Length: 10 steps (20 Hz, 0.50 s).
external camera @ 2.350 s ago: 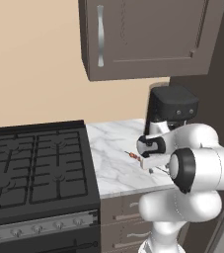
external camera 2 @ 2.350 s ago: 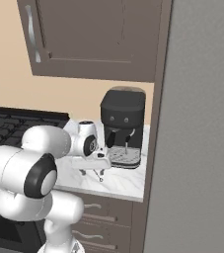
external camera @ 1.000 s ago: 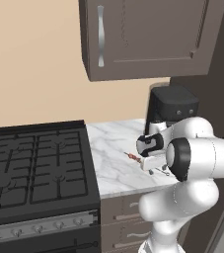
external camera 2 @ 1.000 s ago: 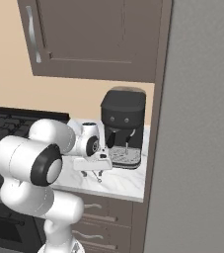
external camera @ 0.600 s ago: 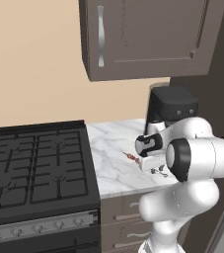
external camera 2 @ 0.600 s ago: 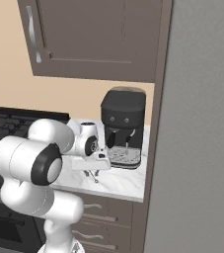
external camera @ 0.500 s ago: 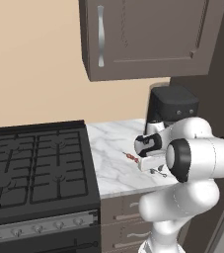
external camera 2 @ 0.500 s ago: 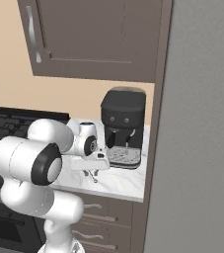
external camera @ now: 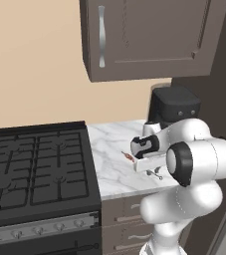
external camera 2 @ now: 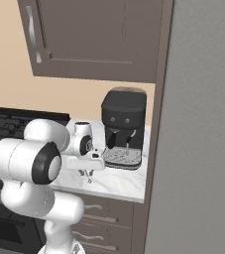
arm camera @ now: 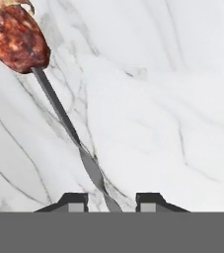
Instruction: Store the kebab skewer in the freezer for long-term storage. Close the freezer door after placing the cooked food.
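A black coffee machine stands on the marble counter beside the stove.

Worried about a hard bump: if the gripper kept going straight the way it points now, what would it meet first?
The gripper points down at the marble counter, with the kebab skewer and its metal stem running between the finger tips. It would probably press the stem into the counter first; the depth is hard to judge.

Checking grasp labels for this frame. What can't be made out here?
- Kebab skewer: hand view cuts most of the meat off at the top-left edge; its ring end runs under the bottom band.
- Pincer: contact with the skewer's metal stick isn't visible, just the tips above the bottom band.
- Left base view: the arm's wrist covers most of the skewer.
- Freezer: handles and door edge out of frame.
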### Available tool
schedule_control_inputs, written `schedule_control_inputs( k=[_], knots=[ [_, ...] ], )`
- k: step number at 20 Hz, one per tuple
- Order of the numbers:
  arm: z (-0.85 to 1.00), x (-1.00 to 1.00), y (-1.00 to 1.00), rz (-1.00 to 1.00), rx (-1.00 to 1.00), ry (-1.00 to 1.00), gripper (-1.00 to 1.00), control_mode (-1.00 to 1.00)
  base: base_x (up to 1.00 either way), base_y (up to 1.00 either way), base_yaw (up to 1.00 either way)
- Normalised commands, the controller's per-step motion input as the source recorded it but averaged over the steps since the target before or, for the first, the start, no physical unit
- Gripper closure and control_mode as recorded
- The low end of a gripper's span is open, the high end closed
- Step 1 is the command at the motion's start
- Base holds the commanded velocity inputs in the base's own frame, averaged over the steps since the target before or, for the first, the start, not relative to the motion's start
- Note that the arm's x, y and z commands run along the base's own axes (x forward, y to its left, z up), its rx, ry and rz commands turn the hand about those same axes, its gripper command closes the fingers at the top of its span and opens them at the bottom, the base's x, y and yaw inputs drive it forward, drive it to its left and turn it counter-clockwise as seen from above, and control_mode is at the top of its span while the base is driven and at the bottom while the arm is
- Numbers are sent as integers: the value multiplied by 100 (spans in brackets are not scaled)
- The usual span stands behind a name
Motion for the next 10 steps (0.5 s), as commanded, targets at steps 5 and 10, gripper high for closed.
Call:
schedule_control_inputs(
  k=[5,10],
  knots=[
    [8,0,1,-24,0,0,100,-100,0,0,0],
    [32,0,5,-27,0,0,100,-100,0,0,0]
  ],
)
